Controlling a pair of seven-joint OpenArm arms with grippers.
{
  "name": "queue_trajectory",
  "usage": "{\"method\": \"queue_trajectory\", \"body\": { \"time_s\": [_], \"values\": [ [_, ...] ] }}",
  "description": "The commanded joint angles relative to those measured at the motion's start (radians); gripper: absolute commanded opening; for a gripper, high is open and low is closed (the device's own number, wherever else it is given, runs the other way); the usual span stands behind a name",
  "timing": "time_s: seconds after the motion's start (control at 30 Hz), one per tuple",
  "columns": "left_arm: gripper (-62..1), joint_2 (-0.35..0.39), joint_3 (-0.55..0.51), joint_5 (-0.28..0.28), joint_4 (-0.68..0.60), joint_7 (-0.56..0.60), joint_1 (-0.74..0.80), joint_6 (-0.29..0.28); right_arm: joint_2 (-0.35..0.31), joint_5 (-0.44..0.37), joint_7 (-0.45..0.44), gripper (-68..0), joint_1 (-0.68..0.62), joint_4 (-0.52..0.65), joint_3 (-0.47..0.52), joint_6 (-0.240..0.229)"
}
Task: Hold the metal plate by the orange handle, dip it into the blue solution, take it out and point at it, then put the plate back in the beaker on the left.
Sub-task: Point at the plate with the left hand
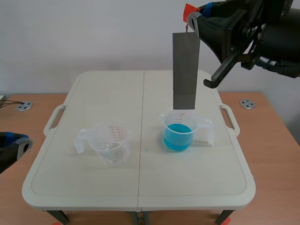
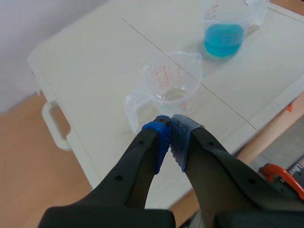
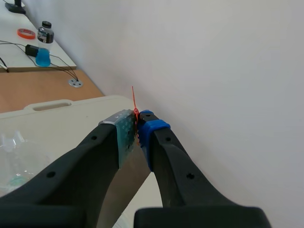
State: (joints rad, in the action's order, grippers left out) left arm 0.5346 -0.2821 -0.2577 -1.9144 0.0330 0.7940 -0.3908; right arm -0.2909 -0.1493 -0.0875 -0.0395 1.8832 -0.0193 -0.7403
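A long grey metal plate [image 1: 184, 70] hangs upright above the beaker of blue solution [image 1: 178, 131], its lower edge just over the rim. My right gripper [image 1: 191, 16] is raised high and shut on the plate's orange handle [image 3: 135, 114], a thin orange strip pinched between the pads. The empty clear beaker [image 1: 110, 143] stands left of the blue one, also seen ahead of my left gripper [image 2: 170, 135], which is shut on nothing and stays low beyond the table's left side. The blue beaker [image 2: 224, 35] stands further ahead of that gripper.
Both beakers stand on a beige folding table [image 1: 140, 187] set on a wooden surface [image 1: 276, 154]. In the right wrist view a bottle with blue liquid [image 3: 43, 45], cables and a roll of tape [image 3: 27, 33] lie on a far desk by the wall.
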Motion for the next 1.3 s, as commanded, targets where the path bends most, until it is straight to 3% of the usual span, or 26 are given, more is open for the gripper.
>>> {"method": "queue_trajectory", "body": {
  "time_s": [0.0, 0.3, 0.67, 0.87, 1.27],
  "values": [
    [-58.4, -0.002, 0.01, -0.007, -0.01, -0.005, -0.043, -0.002, -0.003, -0.019, -0.012, -66.2, 0.018, 0.018, 0.011, -0.005],
    [-58.4, -0.002, 0.15, -0.006, 0.032, -0.109, -0.313, -0.006, -0.003, -0.018, -0.005, -66.2, 0.024, 0.007, 0.027, -0.005],
    [-58.4, -0.016, 0.461, 0.077, 0.232, -0.163, -0.682, -0.005, -0.003, -0.018, -0.043, -66.2, 0.062, -0.069, 0.026, -0.005],
    [-58.4, -0.1, 0.586, 0.192, 0.378, -0.165, -0.846, -0.001, -0.003, -0.015, -0.058, -66.2, 0.101, -0.131, 0.007, -0.005],
    [-58.4, -0.281, 0.713, 0.344, 0.62, -0.156, -1.032, 0.003, -0.003, -0.011, -0.08, -66.2, 0.109, -0.177, -0.021, -0.005]
  ]
}}
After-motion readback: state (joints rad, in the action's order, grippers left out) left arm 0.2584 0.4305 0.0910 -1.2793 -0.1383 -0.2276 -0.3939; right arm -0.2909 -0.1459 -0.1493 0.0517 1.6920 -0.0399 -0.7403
